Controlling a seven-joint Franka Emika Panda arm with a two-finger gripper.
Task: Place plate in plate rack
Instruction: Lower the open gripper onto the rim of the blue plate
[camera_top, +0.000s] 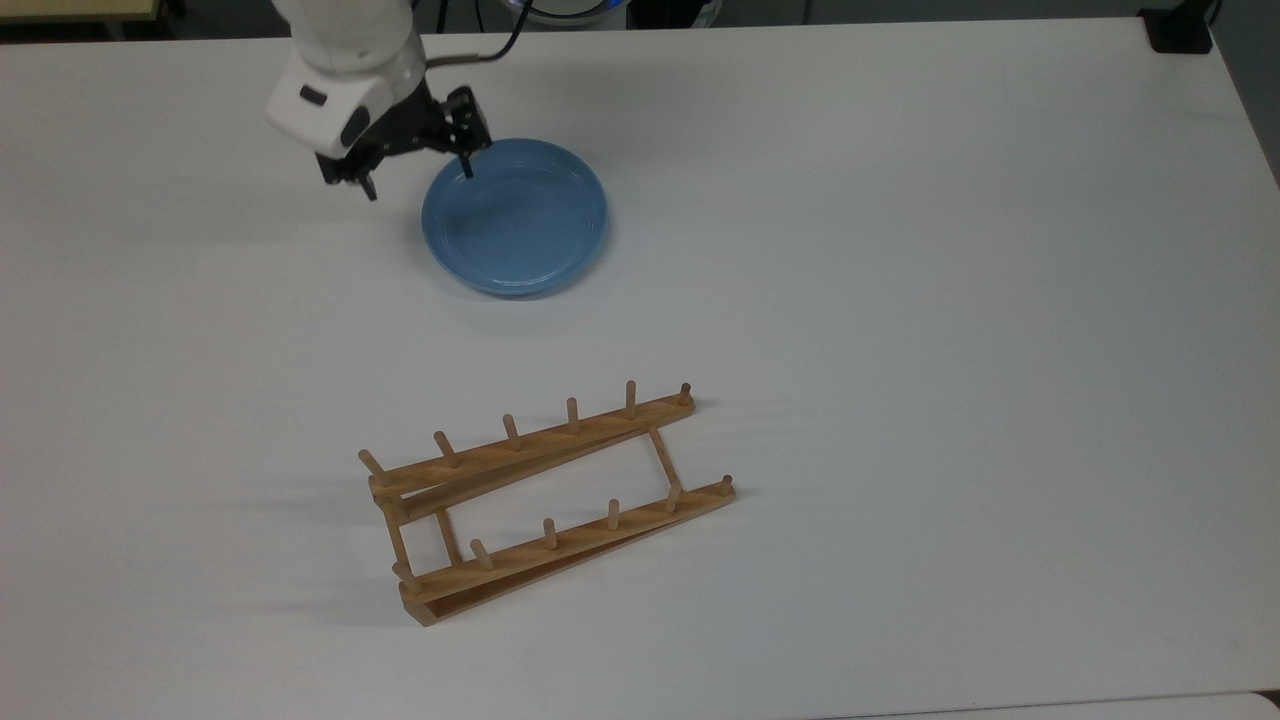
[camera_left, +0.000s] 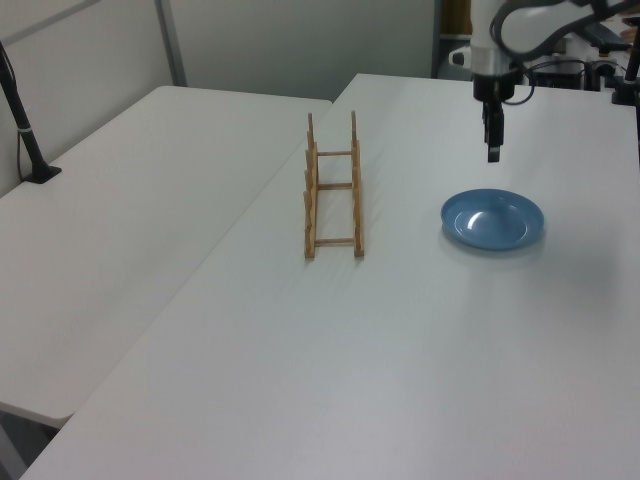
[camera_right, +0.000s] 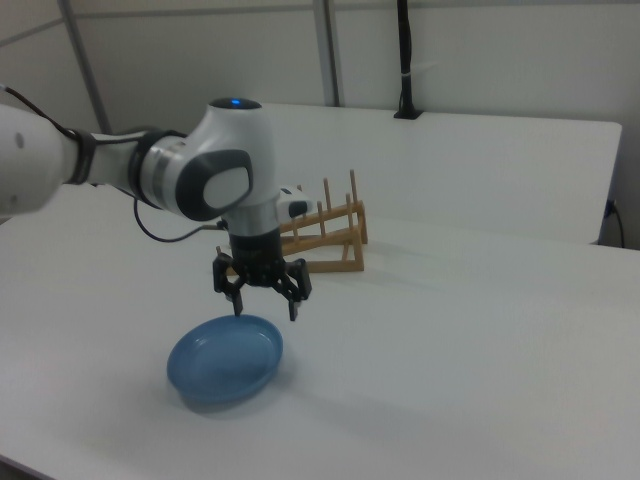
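end effector (camera_right: 264, 297) hangs above the plate's (camera_top: 515, 217) rim, fingers spread wide, nothing held. plate lies flat on the white counter (camera_top: 900, 250), well apart from the plate rack (camera_top: 545, 500), which stands empty.

step in hand, as i read it: getting a grip on the rim. best to bring one finger inside the well and one outside the raised edge, then close square on it. glossy glaze looks slippery, so seat deep before lifting. a shallow pinch could let the plate swing or drop.
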